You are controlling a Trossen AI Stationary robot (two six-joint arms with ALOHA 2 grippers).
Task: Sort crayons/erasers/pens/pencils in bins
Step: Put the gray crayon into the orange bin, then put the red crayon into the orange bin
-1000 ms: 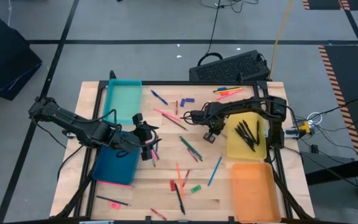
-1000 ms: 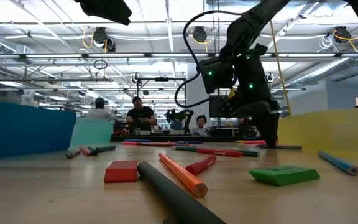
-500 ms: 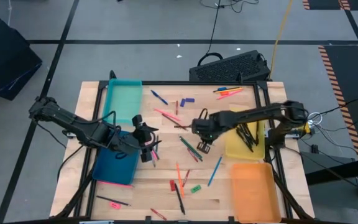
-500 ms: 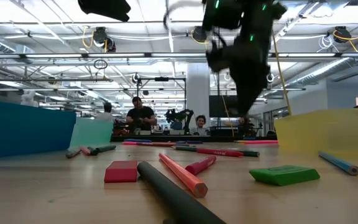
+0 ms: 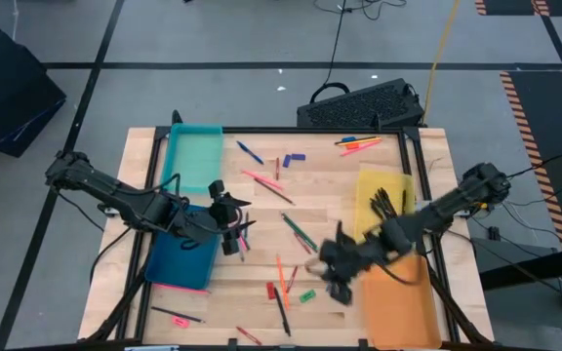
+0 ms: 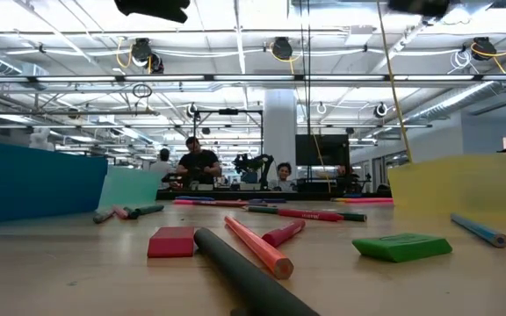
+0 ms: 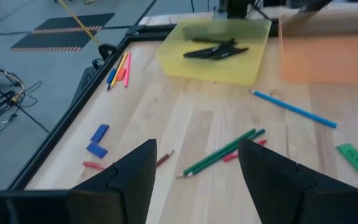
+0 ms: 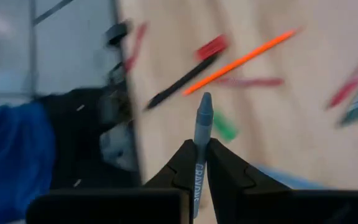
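Even, bright overhead light fills the scene; in the low view, ceiling strip lamps [image 6: 235, 54] glare white. Shadows on the surface [image 5: 261, 210] are soft and faint. The right pincer [image 5: 338, 280] smears with motion blur, and its wrist view is streaked, perhaps also out of focus.

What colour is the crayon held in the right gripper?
Grey-blue; the crayon shows best in the right wrist view, pinched upright in the right gripper.
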